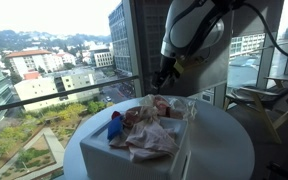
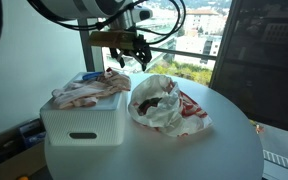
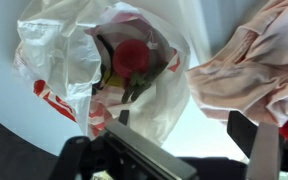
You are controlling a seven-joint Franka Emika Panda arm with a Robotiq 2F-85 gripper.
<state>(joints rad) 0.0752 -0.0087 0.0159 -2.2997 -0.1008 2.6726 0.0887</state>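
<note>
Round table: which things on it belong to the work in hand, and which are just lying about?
In hand: open claw, hanging above the plastic bag; red object inside the bag.
Lying about: white bin; pinkish cloth heaped on it; blue item on the bin.

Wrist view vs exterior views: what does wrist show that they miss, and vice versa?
Wrist only: a red item inside the plastic bag. Exterior only: the white bin under the pinkish cloth, buildings outside. Both: the plastic bag, the pinkish cloth, the open tool above the bag.
</note>
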